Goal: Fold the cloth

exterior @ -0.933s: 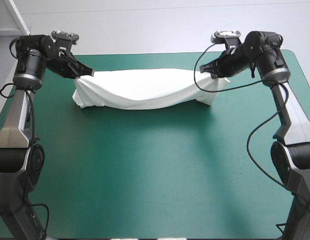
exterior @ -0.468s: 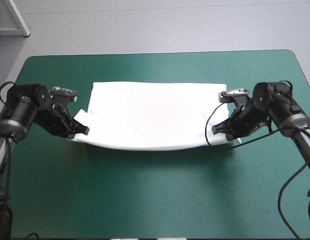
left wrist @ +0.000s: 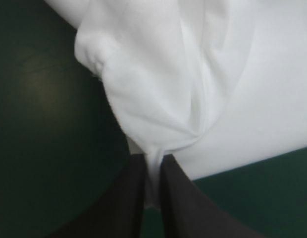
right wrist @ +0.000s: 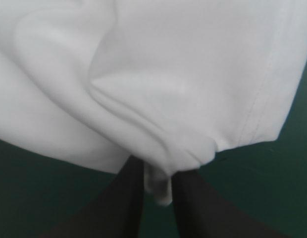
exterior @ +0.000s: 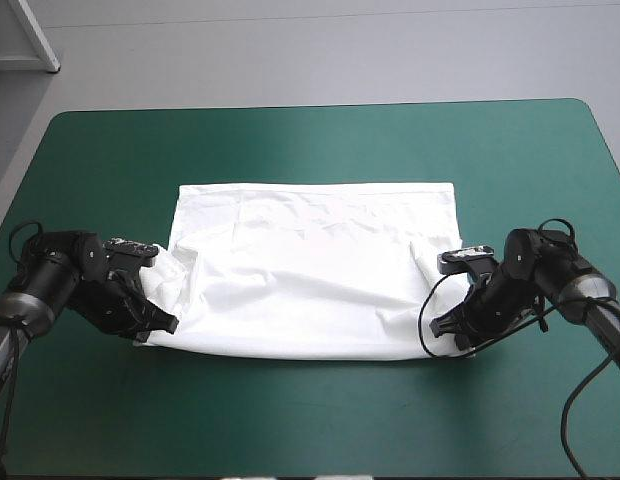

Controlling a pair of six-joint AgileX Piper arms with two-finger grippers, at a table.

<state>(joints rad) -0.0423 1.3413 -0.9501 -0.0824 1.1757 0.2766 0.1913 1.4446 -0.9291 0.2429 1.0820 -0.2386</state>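
Both near corners of the T-shirt (exterior: 310, 275) are held: the left gripper (exterior: 162, 324) is pinched onto the left corner and the right gripper (exterior: 452, 333) onto the right, with cloth nipped between the black fingers in each wrist view. The T-shirt lies spread mid-worktop (exterior: 290, 420), wrinkled along its upper layer. Judged step: laying the held edge down. The next move calls for setting it flat and square before release. No brand, label or writing is readable.
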